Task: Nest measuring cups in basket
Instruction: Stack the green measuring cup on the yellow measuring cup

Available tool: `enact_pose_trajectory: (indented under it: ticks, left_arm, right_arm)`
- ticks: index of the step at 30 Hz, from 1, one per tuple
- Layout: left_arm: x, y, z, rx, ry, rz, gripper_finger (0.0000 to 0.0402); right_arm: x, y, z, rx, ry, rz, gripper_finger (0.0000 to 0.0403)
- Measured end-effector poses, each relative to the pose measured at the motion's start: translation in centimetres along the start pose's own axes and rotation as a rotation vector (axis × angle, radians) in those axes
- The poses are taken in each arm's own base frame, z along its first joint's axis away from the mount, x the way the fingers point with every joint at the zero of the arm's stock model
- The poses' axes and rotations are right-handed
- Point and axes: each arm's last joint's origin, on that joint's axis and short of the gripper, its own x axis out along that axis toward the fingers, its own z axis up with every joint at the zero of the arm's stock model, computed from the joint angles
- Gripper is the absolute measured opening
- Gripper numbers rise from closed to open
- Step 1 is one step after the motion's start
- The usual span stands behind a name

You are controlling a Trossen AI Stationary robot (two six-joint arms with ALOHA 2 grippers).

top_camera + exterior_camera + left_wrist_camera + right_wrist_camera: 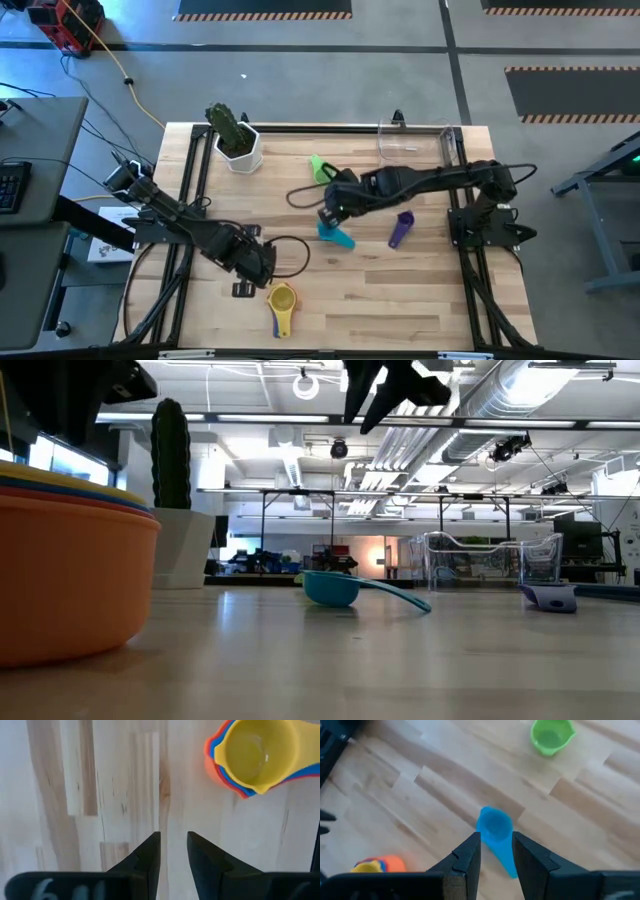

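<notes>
Claw of my right arm [495,851] hangs released, fingers slightly apart, above the teal cup [495,826] lying on the worktop [420,300], passing high over it, while my left claw [173,851], also released, waits beside the yellow-topped stack [252,755].

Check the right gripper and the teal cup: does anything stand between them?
Nothing visible does. The right gripper hangs above the teal cup, fingers a little apart, with only air between in the low view. The green cup and purple cup lie off to the sides.
</notes>
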Motion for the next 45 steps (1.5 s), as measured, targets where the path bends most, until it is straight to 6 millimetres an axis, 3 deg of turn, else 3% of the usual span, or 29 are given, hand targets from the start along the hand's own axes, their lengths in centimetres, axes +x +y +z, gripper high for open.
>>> enact_pose_trajectory:
  ticks: [8,21,31,45]
  left_arm:
    - [1.3,0.5,-2.8,-0.202,0.046,0.034,0.0087]
    - [-0.5,3.2,-6.6,-0.588,-0.079,0.033,0.0087]
    - [-2.7,4.6,-7.6,-0.641,-0.216,0.019,0.0087]
    - [-4.3,6.8,-9.0,-0.650,-0.276,0.093,0.0087]
  right_arm:
    - [0.8,-2.3,3.3,0.003,-0.012,-0.044,0.0120]
    - [2.2,-6.8,8.4,0.129,-0.050,-0.112,0.0154]
    - [7.9,-8.2,10.2,0.166,0.010,-0.179,0.0154]
    - [13.9,-7.9,10.3,0.276,0.033,-0.184,0.0154]
